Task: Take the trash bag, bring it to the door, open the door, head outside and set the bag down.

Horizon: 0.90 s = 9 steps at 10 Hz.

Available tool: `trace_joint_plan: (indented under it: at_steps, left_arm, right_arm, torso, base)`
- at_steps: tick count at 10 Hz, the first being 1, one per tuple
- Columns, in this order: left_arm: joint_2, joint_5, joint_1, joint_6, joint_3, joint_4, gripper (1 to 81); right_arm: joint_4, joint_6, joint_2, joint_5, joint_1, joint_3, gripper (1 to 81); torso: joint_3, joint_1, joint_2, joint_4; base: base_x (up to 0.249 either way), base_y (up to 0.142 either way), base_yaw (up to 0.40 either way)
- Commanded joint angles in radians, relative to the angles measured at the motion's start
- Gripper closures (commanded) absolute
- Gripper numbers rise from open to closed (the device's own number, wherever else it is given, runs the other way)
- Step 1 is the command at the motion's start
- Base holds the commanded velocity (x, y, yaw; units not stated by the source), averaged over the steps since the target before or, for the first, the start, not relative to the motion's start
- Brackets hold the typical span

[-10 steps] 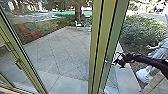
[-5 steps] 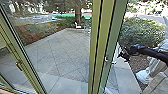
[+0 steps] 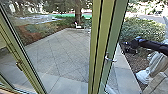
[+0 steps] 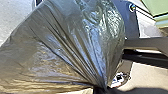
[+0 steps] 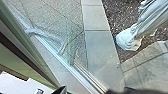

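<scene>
One bag (image 4: 75,47) is present at the left claw (image 4: 100,89), which is clamped on its gathered neck. The long axis runs from this neck into the body, the broad end flaring away from the claw. I cannot tell whether the right claw (image 3: 130,47) is spread or closed; it is near the door (image 3: 108,45), apart from its one handle (image 3: 110,59). One statue (image 3: 156,66) stands outside.

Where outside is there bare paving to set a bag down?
The patio, between the planting bed and green door frame; also the narrower pale strip between that frame and the dark soil. It's crowded farther right, with the bush, right arm and white folded form.
</scene>
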Motion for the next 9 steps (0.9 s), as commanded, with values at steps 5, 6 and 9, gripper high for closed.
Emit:
trace_joint_plan:
  at_steps: [5, 6, 9]
  left_arm:
    - [-0.022, 0.055, -0.016, -0.002, 0.009, -0.013, 81.1]
    - [-0.022, 0.055, -0.016, -0.002, 0.009, -0.027, 81.1]
    - [-0.013, 0.057, -0.016, -0.002, 0.009, -0.046, 81.1]
  right_arm:
    - [-0.46, -0.102, -0.112, 0.143, 0.315, 0.221, 1.0]
    - [-0.511, -0.096, -0.112, 0.164, 0.307, 0.207, 1.0]
    - [-0.559, -0.114, -0.169, 0.216, 0.294, 0.139, 1.0]
  torso:
    - [0.0, 0.0, 0.0, 0.0]
    - [0.0, 0.0, 0.0, 0.0]
    - [0.0, 0.0, 0.0, 0.0]
  base:
    - [0.0, 0.0, 0.0]
    - [0.0, 0.0, 0.0]
    - [0.0, 0.0, 0.0]
